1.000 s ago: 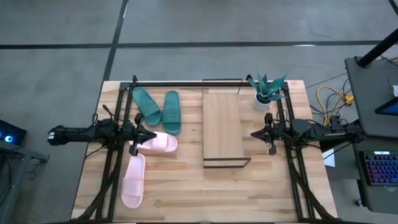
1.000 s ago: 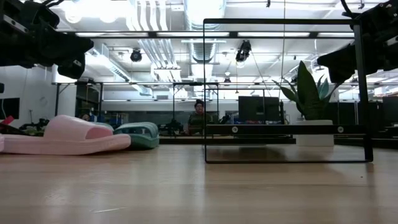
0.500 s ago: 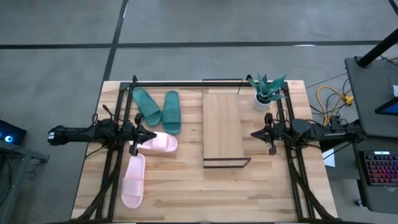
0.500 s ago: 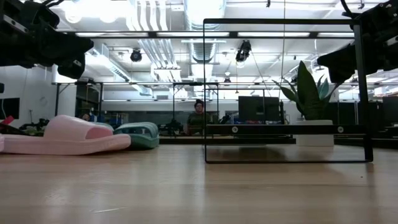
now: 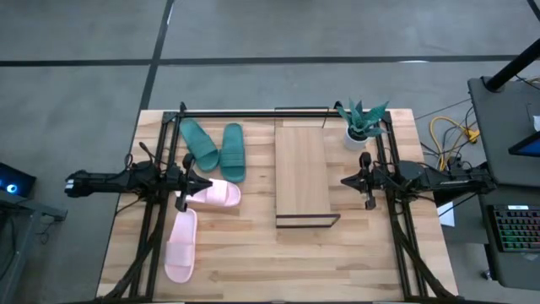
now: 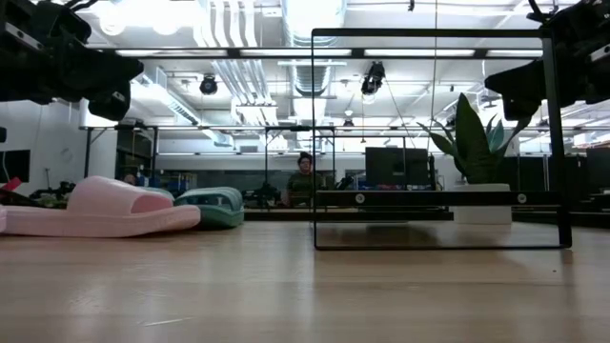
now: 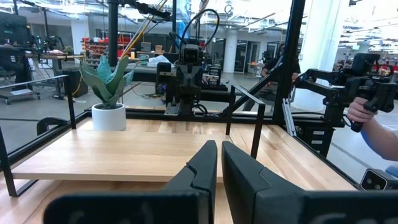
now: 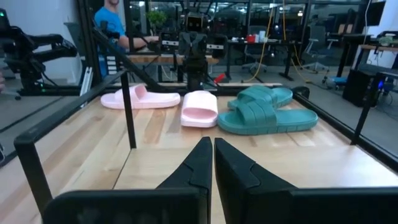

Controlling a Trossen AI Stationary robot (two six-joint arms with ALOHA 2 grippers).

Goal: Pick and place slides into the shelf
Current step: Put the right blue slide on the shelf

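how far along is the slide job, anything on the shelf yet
Nothing is done yet: the shelf holds no slides. Both teal slides and both pink slides lie on the table to its left. Nothing is in hand either: the left pincer sits by a pink slide with fingers shut on nothing, and the right pincer waits shut beside the shelf. All four slides are left to place.

We find no readable text, label, brand or number anywhere; distant room signage seems too blurred to read.
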